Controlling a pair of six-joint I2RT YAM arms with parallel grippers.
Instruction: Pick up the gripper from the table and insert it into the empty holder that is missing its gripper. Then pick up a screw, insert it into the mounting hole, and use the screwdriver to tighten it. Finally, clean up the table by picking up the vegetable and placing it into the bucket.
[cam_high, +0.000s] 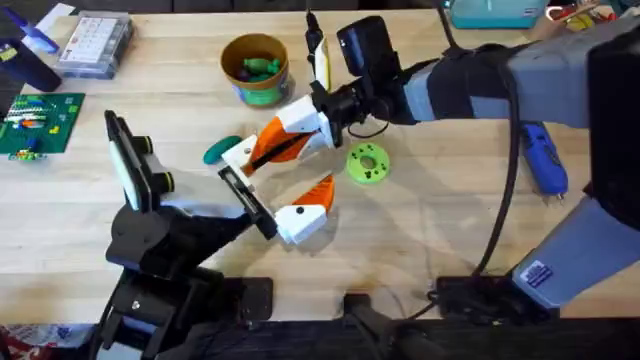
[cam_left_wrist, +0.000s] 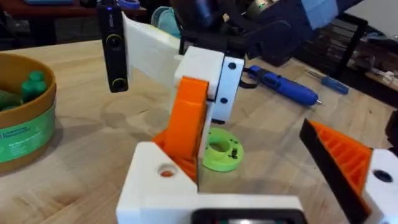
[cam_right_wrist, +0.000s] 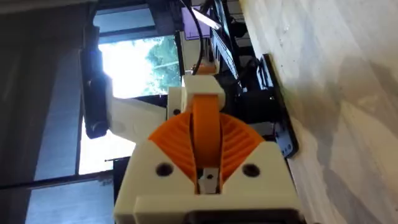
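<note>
Pale wood-grain table (cam_high: 430, 240) under both arms, planked, bare directly below the fingers. In the right wrist view, a bright window with green foliage beyond the table's edge; in the left wrist view, dim shelving and clutter behind.

Right gripper (cam_high: 250, 154): reaching in from the right, orange pads pressed closed on the gripper (cam_high: 236, 150), the small white piece. Piece held at the bare end of the holder (cam_high: 250, 200), the thin black bar; whether fully seated on it, cannot tell. Seen in the left wrist view as a white block with a round hole on top, just under the right arm's orange finger.

Left gripper (cam_high: 280, 182): spread wide, nothing between the black bar and its single orange-and-white finger (cam_high: 305, 210), that finger lying on the near side of the right gripper's fingers.

Just beside the right fingertips, on their left: the vegetable (cam_high: 218, 150), dark teal, lying on the wood, close against the held piece and partly hidden by it.

On the other side of the right gripper, near its wrist: a lime-green round disc (cam_high: 367, 163) with holes, flat on the table.

Beyond the fingertips, farther from the bases: the bucket (cam_high: 255, 68), tan with a green band, upright, green items already inside.

Well off to the right of both grippers, past the right arm's dark forearm: a blue screwdriver (cam_high: 545, 158), lying flat.

Far to the left: a green board (cam_high: 40, 122) with small parts, and beyond it a clear plastic box (cam_high: 95, 45).
</note>
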